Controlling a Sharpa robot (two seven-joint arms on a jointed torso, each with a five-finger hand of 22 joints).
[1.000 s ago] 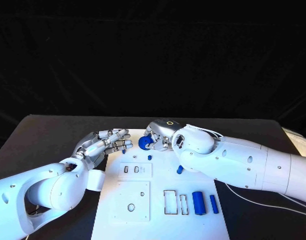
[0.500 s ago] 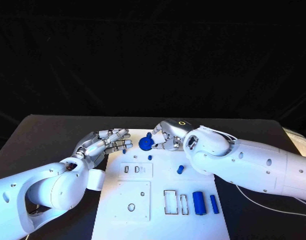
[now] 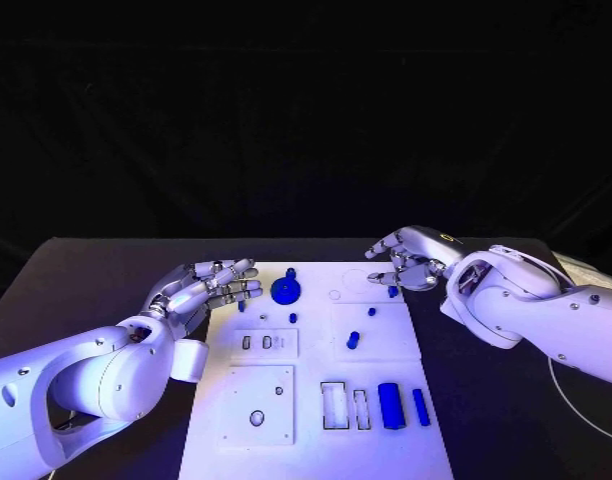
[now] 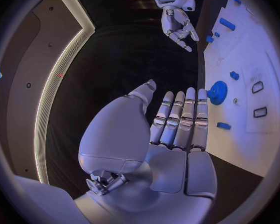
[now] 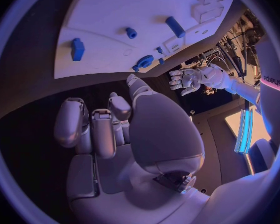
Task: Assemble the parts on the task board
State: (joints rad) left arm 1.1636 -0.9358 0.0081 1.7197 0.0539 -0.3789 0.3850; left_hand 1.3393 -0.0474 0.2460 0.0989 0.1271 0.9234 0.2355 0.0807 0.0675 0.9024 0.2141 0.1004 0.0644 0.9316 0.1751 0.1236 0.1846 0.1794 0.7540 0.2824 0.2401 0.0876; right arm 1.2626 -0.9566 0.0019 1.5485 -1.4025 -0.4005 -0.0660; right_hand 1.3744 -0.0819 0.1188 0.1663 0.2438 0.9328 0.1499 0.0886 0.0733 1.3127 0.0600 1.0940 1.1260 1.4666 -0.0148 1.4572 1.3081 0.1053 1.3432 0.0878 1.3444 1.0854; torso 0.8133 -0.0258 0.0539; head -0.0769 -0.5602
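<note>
Board's a plain white task board (image 3: pixel 321 400) sitting on a black worktop (image 3: pixel 90 280). The parts are all blue: a round gear (image 3: pixel 286 291), a fat cylinder (image 3: pixel 390 406), a thinner peg (image 3: pixel 420 407). Both arms white, left robot hand (image 3: pixel 208 287) and right robot hand (image 3: pixel 407 256) silver.

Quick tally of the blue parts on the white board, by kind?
Round gear-like disc: 1
Small pieces: 6
Long pieces, one thick and one thin: 2
Total: 9
</note>
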